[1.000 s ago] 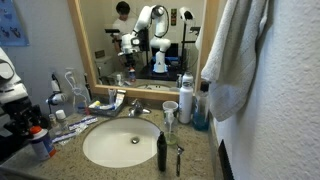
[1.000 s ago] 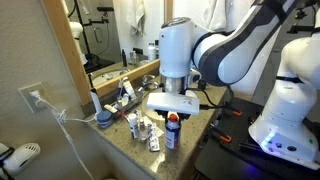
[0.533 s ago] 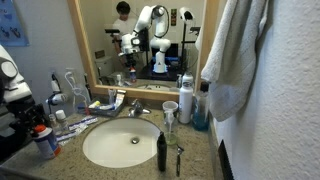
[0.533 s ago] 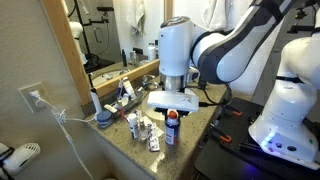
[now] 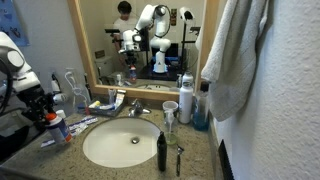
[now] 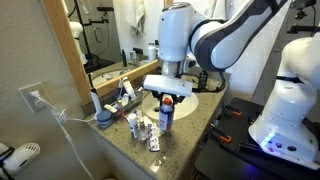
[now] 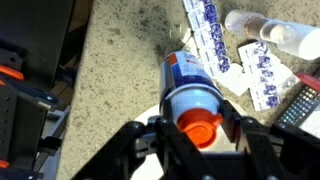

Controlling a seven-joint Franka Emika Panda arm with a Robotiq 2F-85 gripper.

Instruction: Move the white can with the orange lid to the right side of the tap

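A bathroom, this: oval white sink basin point(image 5: 105, 146) in a speckled stone counter point(image 7: 110, 60), low chrome tap point(image 5: 135, 108) behind it, wood-framed mirror point(image 5: 140, 45), pale towel point(image 5: 235, 55) hanging right.

One bathroom sink point(image 5: 104, 148) and many other items, these among them.
One tap point(image 5: 137, 108), one white can with an orange lid point(image 5: 57, 126), one slim black bottle point(image 5: 161, 150), one white cup point(image 5: 170, 108), one white water bottle point(image 5: 186, 98), one towel point(image 5: 232, 50).

The white can with the orange lid point(image 7: 188, 85) has a whitish body with dark label marks. It is upright, with the pincer point(image 7: 200, 128) closed around it near the lid. The tap point(image 5: 135, 107), low and shiny chrome, stands behind the basin point(image 5: 100, 146), well apart from the can.
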